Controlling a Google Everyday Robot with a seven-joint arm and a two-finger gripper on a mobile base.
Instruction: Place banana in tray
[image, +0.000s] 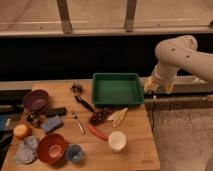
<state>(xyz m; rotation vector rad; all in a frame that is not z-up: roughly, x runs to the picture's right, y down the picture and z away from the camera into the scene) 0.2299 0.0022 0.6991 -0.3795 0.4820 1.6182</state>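
While apart from the banana, end effector wide and empty, beside the tray.

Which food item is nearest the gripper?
The pale banana in front of the tray; the gripper hangs right of that tray. Red chili and orange fruit lie farther left.

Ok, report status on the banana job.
Gripper right of tray, past table edge. Banana on table, near side of tray. Dark cluster beside it.

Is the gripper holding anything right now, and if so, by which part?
Nothing visible. The gripper hangs off the table, right of the tray; the banana lies on the table, just below the tray.
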